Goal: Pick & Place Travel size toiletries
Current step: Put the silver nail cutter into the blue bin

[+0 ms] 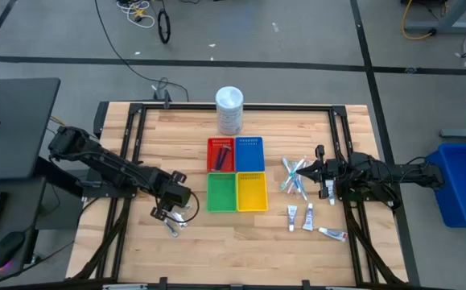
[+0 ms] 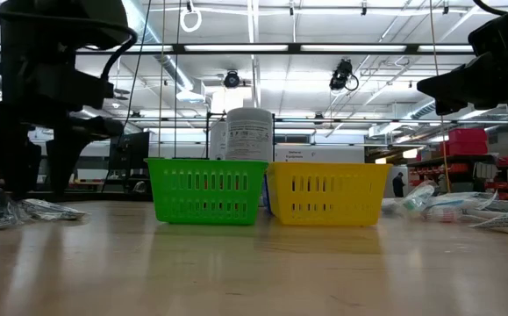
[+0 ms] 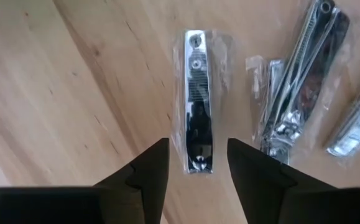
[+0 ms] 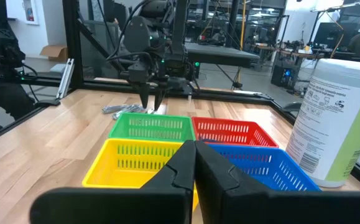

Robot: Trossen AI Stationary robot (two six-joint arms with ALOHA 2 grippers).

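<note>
Sachets (image 1: 176, 223) of clear film, each with a shiny metal clipper-like piece inside, lie in a small heap on the bare wood of the tabletop (image 1: 120, 250), on my left side and well apart from the four trays. My left pincer (image 3: 197, 163) hangs straight over one sachet (image 3: 198, 99), fingers (image 3: 152, 171) spread wide on either side of its near end, and they grip nothing. Two more wrapped pieces (image 3: 298, 81) lie just beside it. In the low view the same heap (image 2: 25, 209) shows flat on the wood beneath my left arm. My right pincer (image 4: 195, 165) waits on the other side of the tabletop, fingers pressed together and empty, pointing across the trays. The green tray (image 1: 220, 192) and yellow tray (image 1: 252, 192) sit side by side, with the red tray (image 1: 220, 155) and blue tray (image 1: 249, 155) just behind them; two slim dark sticks lie in the red one. A tall white tub (image 1: 229, 109) stands beyond the trays. Near my right arm, pale toothbrush-like sticks (image 1: 294, 177) lie crossed in a loose pile, and small white tubes (image 1: 307, 217) rest on the wood close by.
</note>
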